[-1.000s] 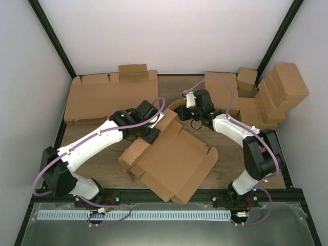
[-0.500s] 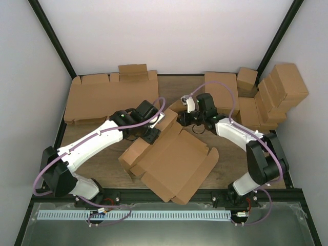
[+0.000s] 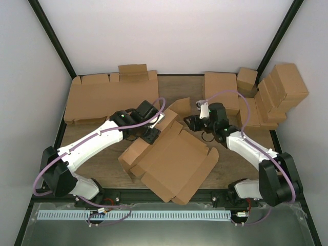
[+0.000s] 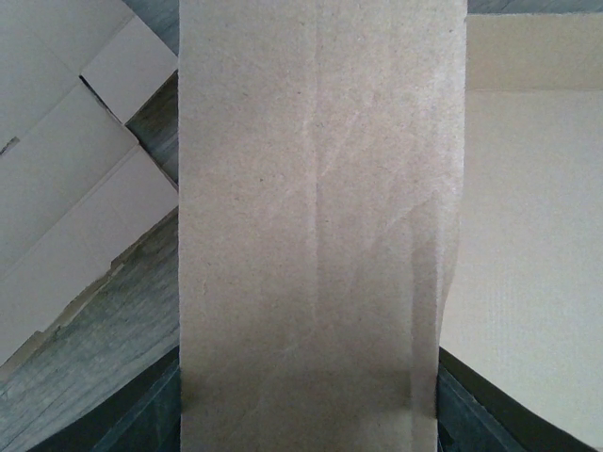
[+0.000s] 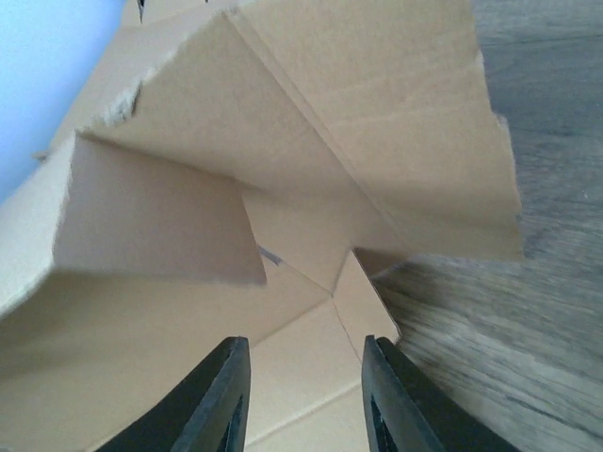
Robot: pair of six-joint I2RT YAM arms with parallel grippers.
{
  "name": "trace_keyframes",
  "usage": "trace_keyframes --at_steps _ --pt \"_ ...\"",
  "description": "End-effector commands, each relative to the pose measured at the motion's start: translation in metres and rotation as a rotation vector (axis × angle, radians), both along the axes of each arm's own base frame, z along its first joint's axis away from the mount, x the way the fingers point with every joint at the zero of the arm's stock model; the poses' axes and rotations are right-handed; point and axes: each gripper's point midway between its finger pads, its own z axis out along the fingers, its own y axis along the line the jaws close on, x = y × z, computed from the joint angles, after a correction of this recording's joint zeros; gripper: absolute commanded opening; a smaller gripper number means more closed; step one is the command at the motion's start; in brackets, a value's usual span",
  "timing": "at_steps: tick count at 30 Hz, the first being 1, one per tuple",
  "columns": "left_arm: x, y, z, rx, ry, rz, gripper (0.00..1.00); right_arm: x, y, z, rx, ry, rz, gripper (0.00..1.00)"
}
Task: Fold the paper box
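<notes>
Right gripper [image 3: 190, 123] has drawn back rightward from the paper box [image 3: 174, 159], jaws apart and empty. Box lies half-formed at mid-bench [image 3: 110, 171]. Left gripper [image 3: 154, 134] sits at its raised far-left wall; jaws part open. Risk: the unsupported corner flap [image 5: 377, 122] may spring back flat.

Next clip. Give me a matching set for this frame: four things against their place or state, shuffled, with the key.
Things:
1. paper box
2. flat blanks
3. finished boxes
4. right gripper

Place or state:
A. stacked at the far right
B. open, at the box's far corner
C. lying flat at the far left
D. partly folded, in the middle

Pairs: 1-D, 2-C, 3-A, 4-B
</notes>
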Motion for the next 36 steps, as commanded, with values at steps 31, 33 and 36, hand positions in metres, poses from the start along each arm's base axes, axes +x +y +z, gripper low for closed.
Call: trace_keyframes --at_steps 31,33,36 --pt "-0.004 0.004 0.003 0.004 -0.011 -0.001 0.6 -0.009 -0.031 -0.107 0.026 0.32 -0.192 0.21" --pt "-0.004 0.004 0.002 0.006 -0.009 0.0 0.59 -0.008 -0.035 -0.114 0.012 0.338 -0.212 0.2" --pt "-0.004 0.004 0.001 0.005 -0.01 -0.001 0.6 -0.011 -0.037 -0.13 -0.012 0.376 -0.217 0.18"
